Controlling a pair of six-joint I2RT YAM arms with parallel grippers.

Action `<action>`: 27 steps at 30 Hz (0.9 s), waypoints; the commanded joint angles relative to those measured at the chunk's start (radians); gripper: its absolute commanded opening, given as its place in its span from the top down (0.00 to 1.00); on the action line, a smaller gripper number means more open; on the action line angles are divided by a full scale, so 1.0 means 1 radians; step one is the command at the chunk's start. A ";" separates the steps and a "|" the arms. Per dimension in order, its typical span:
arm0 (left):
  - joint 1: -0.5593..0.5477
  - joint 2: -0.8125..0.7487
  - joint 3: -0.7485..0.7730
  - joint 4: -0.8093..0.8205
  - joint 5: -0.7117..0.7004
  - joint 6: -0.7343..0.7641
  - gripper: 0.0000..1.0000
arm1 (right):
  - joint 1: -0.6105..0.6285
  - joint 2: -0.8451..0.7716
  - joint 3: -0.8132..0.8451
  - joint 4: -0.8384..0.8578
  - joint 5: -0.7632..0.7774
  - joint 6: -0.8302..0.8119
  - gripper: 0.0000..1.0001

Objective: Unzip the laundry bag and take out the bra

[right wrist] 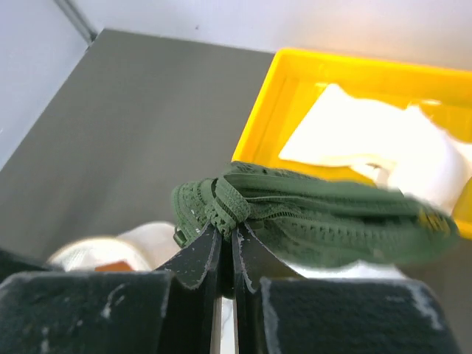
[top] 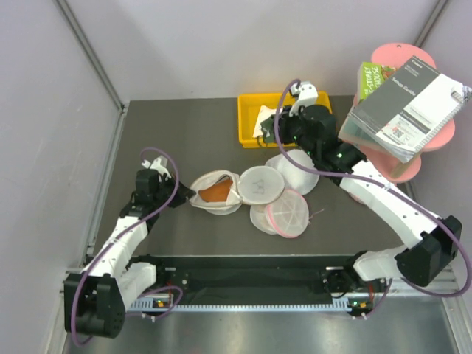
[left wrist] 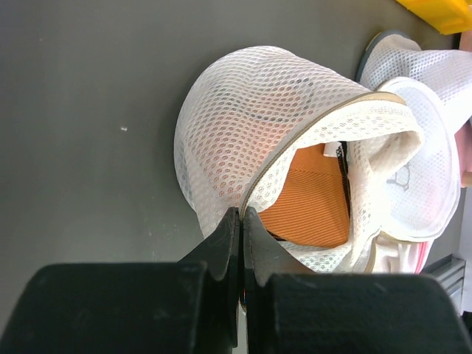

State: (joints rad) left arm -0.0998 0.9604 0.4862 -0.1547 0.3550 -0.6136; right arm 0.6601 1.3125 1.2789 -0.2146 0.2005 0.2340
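Note:
The laundry bag [top: 215,192] lies open like a clamshell left of centre. It is white mesh with a beige-tan rim [left wrist: 310,129], and its flipped face [top: 258,184] bears a small dark mark. An orange fabric piece [left wrist: 313,203] sits inside it. My left gripper [left wrist: 241,214] is shut on the bag's rim, and it also shows in the top view [top: 186,194]. My right gripper [right wrist: 227,234] is shut on a dark green lace bra [right wrist: 310,214] and holds it in the air beside the yellow bin [right wrist: 273,110]. In the top view this gripper [top: 274,131] is at the bin's front edge.
The yellow bin [top: 247,133] at the back holds white cloth [right wrist: 369,140]. A pink-rimmed mesh bag [top: 289,212] and plain white mesh bags [top: 295,169] lie right of the open bag. A pink stand with a booklet [top: 405,103] rises at the back right.

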 commanded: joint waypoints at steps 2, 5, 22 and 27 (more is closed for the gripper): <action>-0.003 0.006 0.045 -0.006 -0.016 0.023 1.00 | -0.114 0.097 0.160 0.084 -0.062 -0.058 1.00; -0.003 0.015 0.051 -0.006 -0.013 0.023 1.00 | -0.160 0.193 0.239 0.110 -0.075 -0.077 1.00; -0.003 0.035 0.063 0.000 0.002 0.032 1.00 | -0.217 0.744 0.684 0.233 0.065 -0.202 1.00; -0.002 0.040 0.078 -0.020 0.007 0.048 1.00 | -0.218 0.823 0.769 0.167 0.086 -0.207 0.54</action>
State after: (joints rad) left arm -0.0998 0.9955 0.5114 -0.1814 0.3508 -0.5953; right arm 0.4522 2.1048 1.9511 -0.0517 0.2401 0.0582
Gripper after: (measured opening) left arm 0.021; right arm 0.170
